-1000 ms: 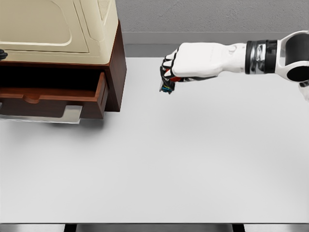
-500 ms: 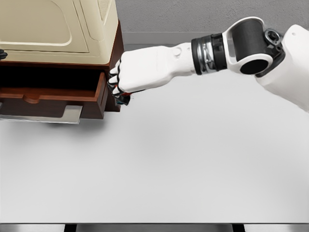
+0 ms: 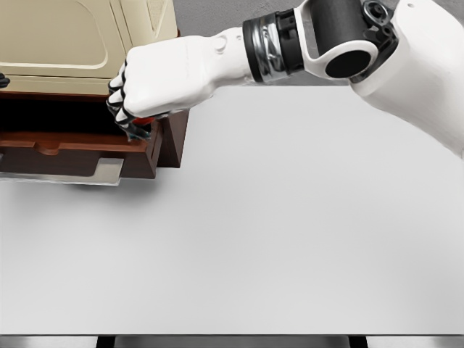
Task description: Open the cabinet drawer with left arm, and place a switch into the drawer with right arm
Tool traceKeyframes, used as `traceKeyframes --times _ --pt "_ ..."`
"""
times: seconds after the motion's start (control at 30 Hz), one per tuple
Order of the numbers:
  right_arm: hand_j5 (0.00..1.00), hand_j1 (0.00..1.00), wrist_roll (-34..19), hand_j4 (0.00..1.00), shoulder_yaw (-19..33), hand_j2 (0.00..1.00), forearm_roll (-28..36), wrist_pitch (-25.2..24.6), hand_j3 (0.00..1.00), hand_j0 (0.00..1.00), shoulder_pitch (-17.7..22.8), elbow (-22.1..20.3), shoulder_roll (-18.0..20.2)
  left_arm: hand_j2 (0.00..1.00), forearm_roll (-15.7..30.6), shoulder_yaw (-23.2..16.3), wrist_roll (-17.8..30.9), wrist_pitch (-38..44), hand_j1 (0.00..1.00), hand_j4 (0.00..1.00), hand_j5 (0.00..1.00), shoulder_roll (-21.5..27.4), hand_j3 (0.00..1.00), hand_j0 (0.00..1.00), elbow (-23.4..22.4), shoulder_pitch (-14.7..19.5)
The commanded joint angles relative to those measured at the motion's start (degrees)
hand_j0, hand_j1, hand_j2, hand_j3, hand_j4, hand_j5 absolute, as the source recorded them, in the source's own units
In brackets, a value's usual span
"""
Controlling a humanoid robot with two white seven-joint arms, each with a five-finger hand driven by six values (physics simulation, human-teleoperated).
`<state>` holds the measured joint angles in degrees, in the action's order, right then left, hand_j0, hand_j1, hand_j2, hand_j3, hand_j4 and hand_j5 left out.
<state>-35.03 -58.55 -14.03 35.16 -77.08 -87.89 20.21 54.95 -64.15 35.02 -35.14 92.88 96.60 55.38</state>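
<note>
One open drawer [image 3: 80,148] — right hand [image 3: 156,80] above, fist clutching switch [image 3: 139,129]

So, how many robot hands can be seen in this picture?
2. The right hand is over the open drawer, closed around the switch. The left hand just shows at the left edge.

Glossy white right hand [image 3: 148,87] with black-jointed fingers; reddish-brown wooden cabinet [image 3: 170,138] under a cream panelled top [image 3: 80,36]; plain pale grey table [image 3: 275,232]; small red-and-dark switch [image 3: 141,128].
</note>
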Motion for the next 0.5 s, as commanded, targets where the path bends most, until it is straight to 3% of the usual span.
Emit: traceKeyframes --times 0.0,0.47 --pt "0.37 0.37 0.03 0.37 -0.07 0.37 0.24 -0.16 0.37 0.37 -0.09 4.13 -2.98 1.00 0.51 -0.10 -0.02 0.14 1.00 1.00 1.00 0.02 1.00 1.00 -0.01 -0.01" --pt "0.38 0.38 0.03 0.38 -1.56 0.38 -0.64 -0.16 0.38 0.38 -3.08 18.90 -12.65 1.00 0.34 -0.01 -0.02 0.14 1.00 1.00 1.00 0.02 1.00 1.00 -0.01 -0.01"
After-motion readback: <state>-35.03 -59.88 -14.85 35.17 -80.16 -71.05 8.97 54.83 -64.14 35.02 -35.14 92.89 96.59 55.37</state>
